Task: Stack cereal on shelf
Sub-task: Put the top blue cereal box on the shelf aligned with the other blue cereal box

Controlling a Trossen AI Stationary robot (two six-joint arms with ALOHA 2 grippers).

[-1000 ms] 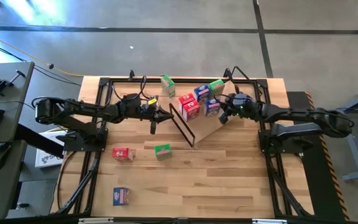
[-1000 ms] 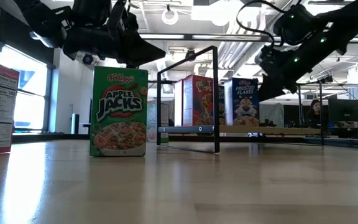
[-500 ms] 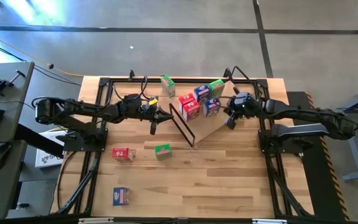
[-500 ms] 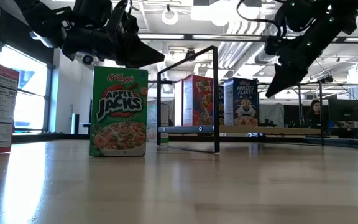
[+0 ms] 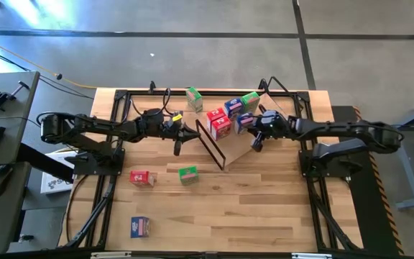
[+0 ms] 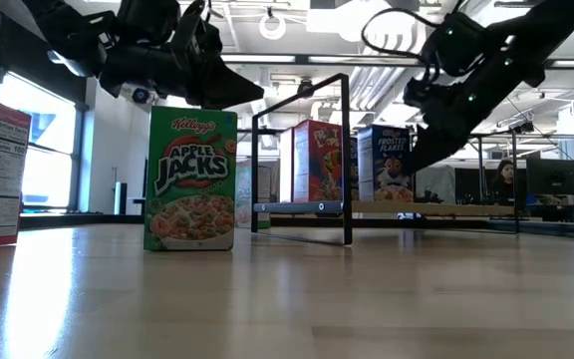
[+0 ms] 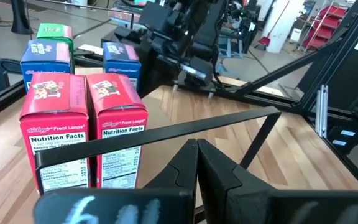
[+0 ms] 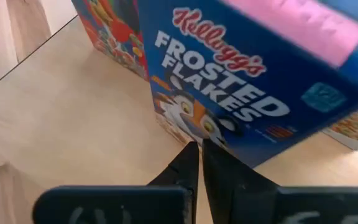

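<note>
The shelf [image 5: 239, 152] is a slanted plywood board with a black wire frame [image 5: 210, 147] along its left edge. Standing on it are two red cereal boxes [image 5: 220, 127], two blue ones [image 5: 244, 122] and a green one [image 5: 250, 99]. My right gripper [image 8: 197, 149] is shut, and its tips are at the front of the blue Frosted Flakes box [image 8: 229, 93]. My left gripper [image 7: 197, 149] is shut on nothing and hovers just left of the wire frame [image 7: 229, 121]. On the table stand loose boxes: green [image 5: 194, 97], red [image 5: 142, 178], green [image 5: 187, 173] and blue [image 5: 141, 227]. My right gripper's shut fingertips [image 8: 190, 152] stand at the lower part of the Frosted Flakes box's front face [image 8: 188, 127]. I cannot tell whether they touch it. They slant down at it from the table's near right. The box stands upright on the shelf board.
Black arm mounts and rails run along the table's left [image 5: 106, 155] and right [image 5: 311, 158] sides. The near half of the wooden tabletop [image 5: 250, 208] holds only the loose boxes. In the low view the Apple Jacks box [image 6: 190, 179] stands in front of the shelf frame [image 6: 347, 160].
My right gripper drew back toward the table's right edge, away from the shelf's boxes. It then came back toward the blue Frosted Flakes box, tipping further downward and staying shut.
</note>
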